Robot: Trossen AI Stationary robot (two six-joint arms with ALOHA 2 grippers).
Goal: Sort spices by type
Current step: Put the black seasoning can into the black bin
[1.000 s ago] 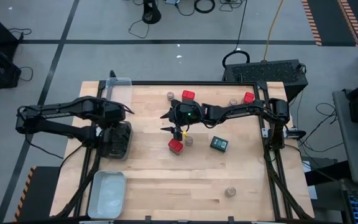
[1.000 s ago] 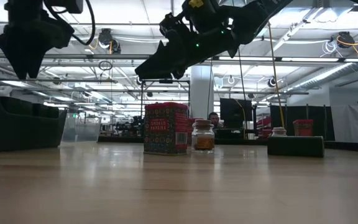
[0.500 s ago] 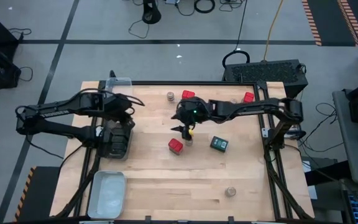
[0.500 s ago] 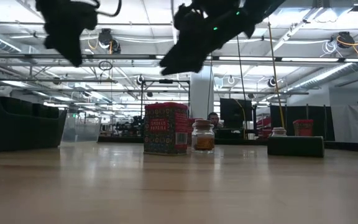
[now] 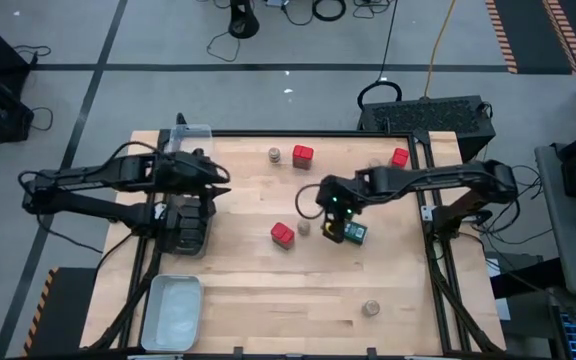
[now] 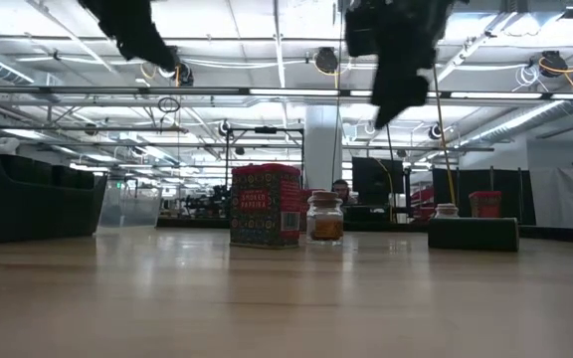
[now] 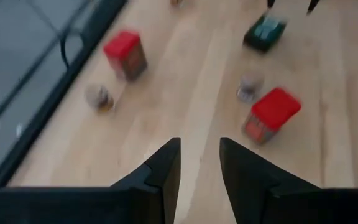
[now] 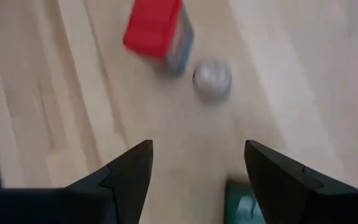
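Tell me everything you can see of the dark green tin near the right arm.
The dark green tin is a small boxy container with a dark top and a paler green label showing. It lies flat on the wooden table, low in the table-level view. It is right of the red tin and the small round jar. The right end effector, fingers open, hovers well above its left edge; nothing visibly grips it.

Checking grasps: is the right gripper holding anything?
No: the right gripper is open and empty above the wood, near the dark green tin.
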